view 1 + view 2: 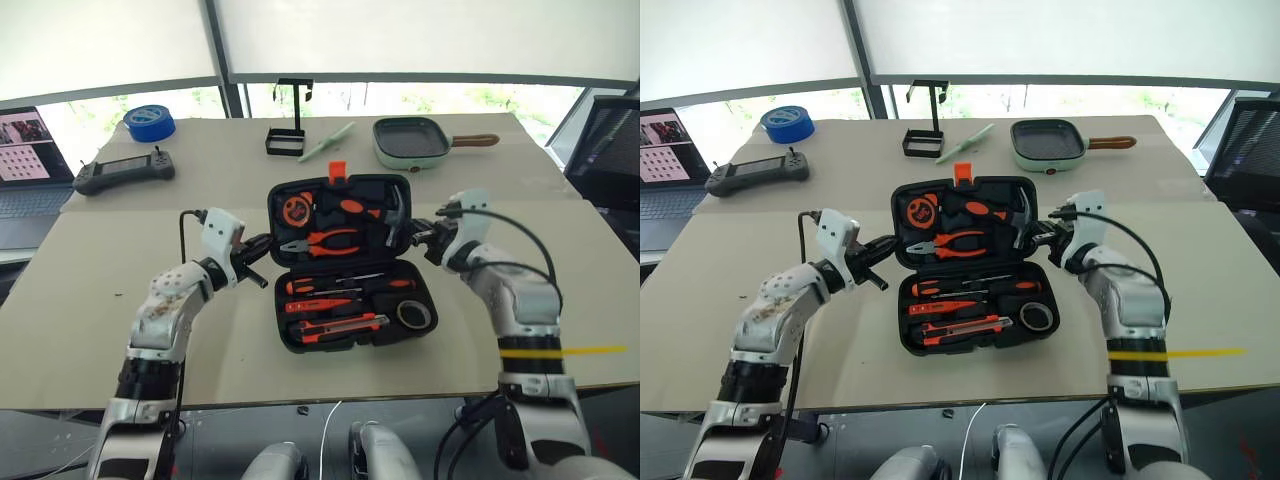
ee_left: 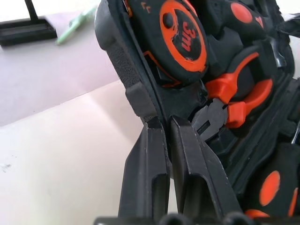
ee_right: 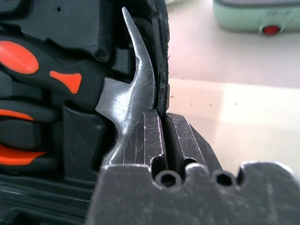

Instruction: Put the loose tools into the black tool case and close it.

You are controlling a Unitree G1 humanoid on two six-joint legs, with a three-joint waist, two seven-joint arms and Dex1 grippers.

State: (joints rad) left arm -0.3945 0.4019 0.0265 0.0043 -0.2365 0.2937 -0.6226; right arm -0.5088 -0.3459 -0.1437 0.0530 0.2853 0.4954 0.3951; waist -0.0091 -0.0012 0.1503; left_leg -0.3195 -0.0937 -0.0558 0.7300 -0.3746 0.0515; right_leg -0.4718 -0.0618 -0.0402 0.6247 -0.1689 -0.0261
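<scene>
Table [image 1: 120, 290]: beige top | open black tool case [image 1: 350, 262] lay between the two sets of fingers | far beyond the fingers: blue tape roll [image 1: 149, 122], black controller [image 1: 124, 171], black stand [image 1: 287, 138], green stick [image 1: 327, 141], green square pan [image 1: 412, 141] | laptop [image 1: 25, 160] at far left edge.

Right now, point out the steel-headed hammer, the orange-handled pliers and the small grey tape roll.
steel-headed hammer [image 3: 129, 89], right wrist view, on the head.
orange-handled pliers [image 1: 335, 241], left eye view, on the handles.
small grey tape roll [image 1: 413, 314], left eye view, on its ring.
</scene>
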